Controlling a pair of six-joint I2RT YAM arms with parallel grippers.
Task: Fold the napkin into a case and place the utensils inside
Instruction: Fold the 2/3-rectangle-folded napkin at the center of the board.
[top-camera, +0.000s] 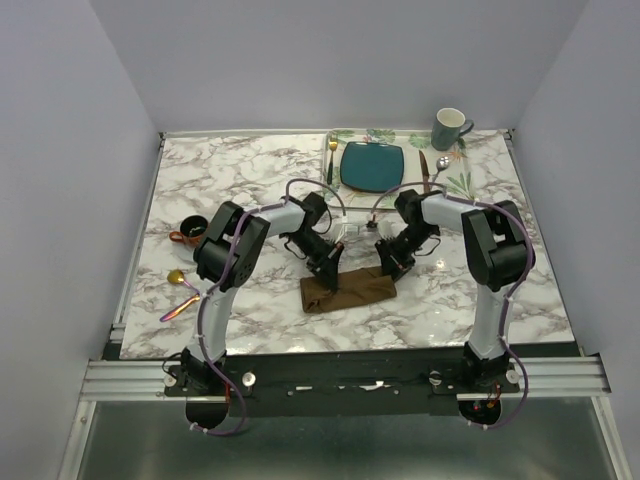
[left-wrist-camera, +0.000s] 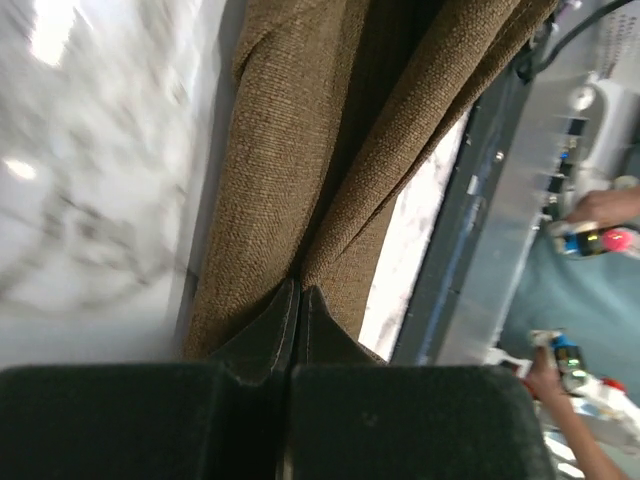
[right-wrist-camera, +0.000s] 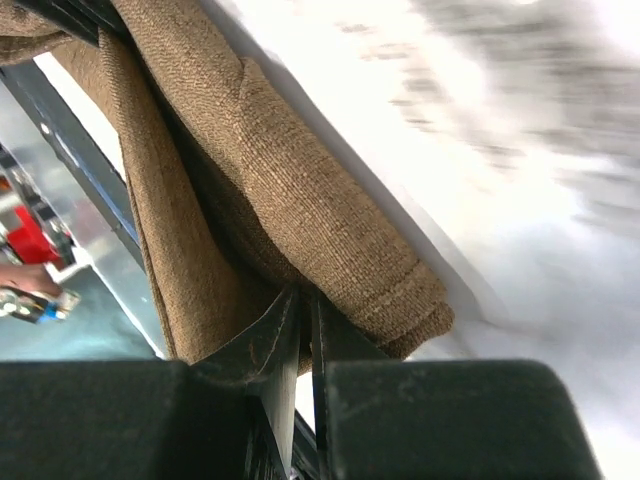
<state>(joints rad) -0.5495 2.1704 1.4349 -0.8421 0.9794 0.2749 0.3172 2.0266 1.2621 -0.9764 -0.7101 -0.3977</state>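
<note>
Here, left pincer and right pincer pinch the napkin — folded.

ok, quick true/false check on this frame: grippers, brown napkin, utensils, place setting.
1. The left gripper and right gripper are each shut on the dark brown cloth napkin. True.
2. The slim iridescent metal utensils are inside the napkin. False: they lie on the marble table at its left side, apart from the napkin.
3. The square teal plate sits on the leaf-printed white placemat. True.
4. The grey-green ceramic mug stands by the left arm's base. False: it stands at the far right, at the placemat's corner.
5. The napkin lies spread out as a full square. False: it is folded into a narrow strip.
</note>
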